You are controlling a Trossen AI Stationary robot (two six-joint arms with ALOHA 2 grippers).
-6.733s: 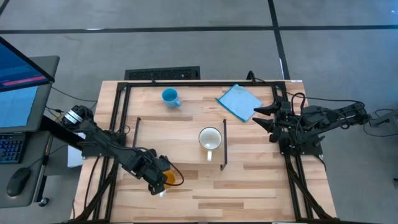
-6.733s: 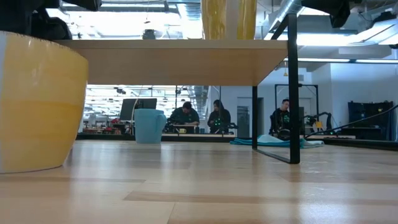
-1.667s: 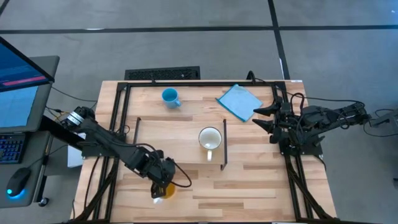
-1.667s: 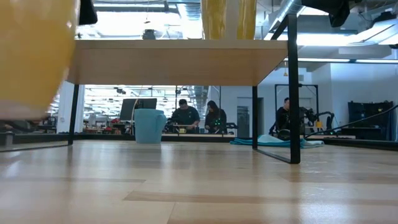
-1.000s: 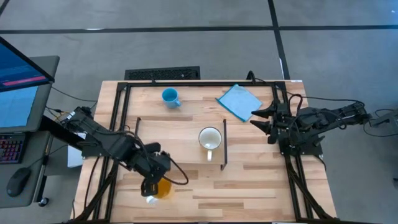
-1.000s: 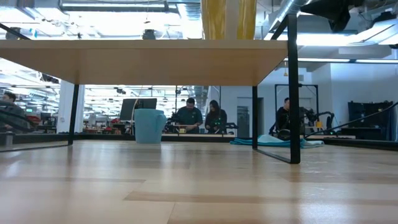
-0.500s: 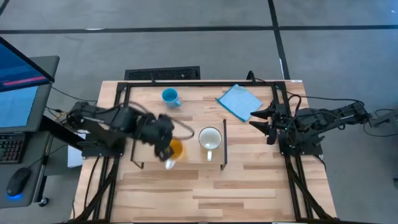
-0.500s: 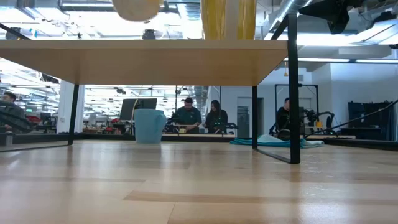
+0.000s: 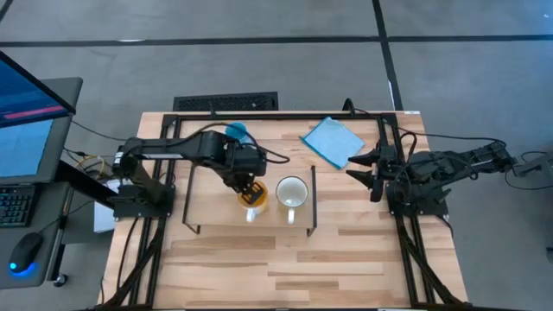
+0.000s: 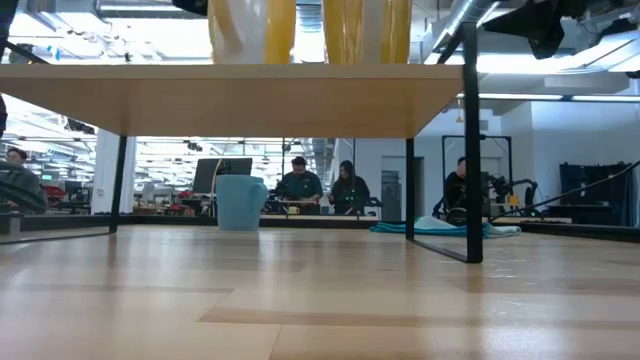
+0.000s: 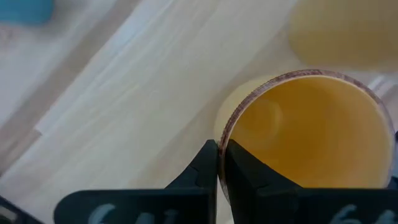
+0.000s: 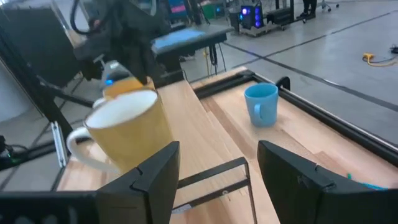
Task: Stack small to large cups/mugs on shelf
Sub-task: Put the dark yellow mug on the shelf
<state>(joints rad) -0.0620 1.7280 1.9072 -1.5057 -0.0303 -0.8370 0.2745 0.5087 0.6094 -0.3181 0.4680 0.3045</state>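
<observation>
High view: we see the left gripper [image 9: 249, 187] over the light-wood shelf [image 9: 212, 186], holding the orange mug [image 9: 252, 199] just beside the round white mug [image 9: 292, 193]; blue mug [image 9: 237, 133] on the tabletop behind.
Low view: both mug bases rest on the shelf board [image 10: 230, 98].
Left wrist view: fingers [image 11: 239, 177] pinch the glossy orange rim.
Right wrist view: right gripper [image 12: 217, 180] spread wide, holding nothing.
</observation>
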